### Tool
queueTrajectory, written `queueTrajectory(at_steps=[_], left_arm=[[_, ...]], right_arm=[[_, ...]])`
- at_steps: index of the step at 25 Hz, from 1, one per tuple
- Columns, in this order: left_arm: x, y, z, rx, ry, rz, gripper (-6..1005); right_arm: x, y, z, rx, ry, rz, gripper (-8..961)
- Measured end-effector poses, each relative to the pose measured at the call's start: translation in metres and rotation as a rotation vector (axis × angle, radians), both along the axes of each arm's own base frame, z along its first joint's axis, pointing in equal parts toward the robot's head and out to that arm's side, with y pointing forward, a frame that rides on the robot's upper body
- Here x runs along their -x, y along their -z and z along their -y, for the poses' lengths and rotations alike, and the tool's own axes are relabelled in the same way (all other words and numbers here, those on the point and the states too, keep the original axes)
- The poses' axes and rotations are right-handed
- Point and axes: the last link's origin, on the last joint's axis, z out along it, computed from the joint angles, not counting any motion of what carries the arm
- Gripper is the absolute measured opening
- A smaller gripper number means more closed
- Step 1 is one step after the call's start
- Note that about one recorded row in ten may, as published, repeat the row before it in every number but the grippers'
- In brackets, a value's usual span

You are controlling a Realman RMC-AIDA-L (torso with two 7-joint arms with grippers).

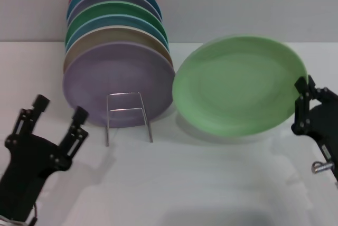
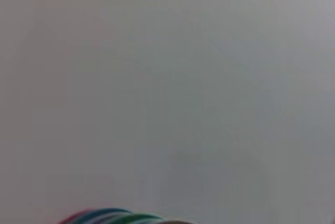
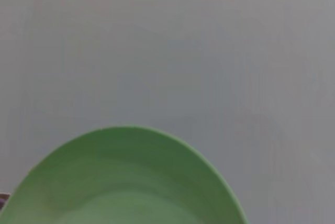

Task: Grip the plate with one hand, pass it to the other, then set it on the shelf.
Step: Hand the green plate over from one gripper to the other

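The white table (image 1: 211,184) is lying under both arms. The stacked plates (image 1: 119,67), matte and round, are overlapping so only rims are showing behind the lavender front one. The plate (image 1: 240,83), pale green and tilted, is hanging off the right gripper (image 1: 306,96), which seems to be pinching its rim; the contact is partly hidden. The left gripper (image 1: 58,112) is sitting spread. Just beside it, the shelf (image 1: 128,116) is standing as thin silver wire.

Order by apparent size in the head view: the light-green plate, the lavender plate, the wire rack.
1. Light-green plate, though it is nearer the camera.
2. Lavender plate, so these two are unsure.
3. Wire rack, clearly smallest.
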Motion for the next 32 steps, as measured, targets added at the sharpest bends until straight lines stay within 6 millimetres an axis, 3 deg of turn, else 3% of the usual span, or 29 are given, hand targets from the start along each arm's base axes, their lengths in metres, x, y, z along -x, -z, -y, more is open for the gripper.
queueTrajectory(at_steps=[9, 22, 32], left_arm=[[-0.005, 0.021, -0.004, 0.079, 0.008, -0.095, 816], [-0.003, 0.035, -0.015, 0.130, -0.032, -0.179, 815], [-0.006, 0.037, -0.016, 0.135, -0.021, -0.173, 815]], right_arm=[[0.029, 0.027, 0.034, -0.020, -0.009, 0.047, 20], [0.060, 0.043, 0.049, -0.117, -0.047, 0.278, 20], [0.066, 0.046, 0.051, -0.159, -0.053, 0.381, 21]])
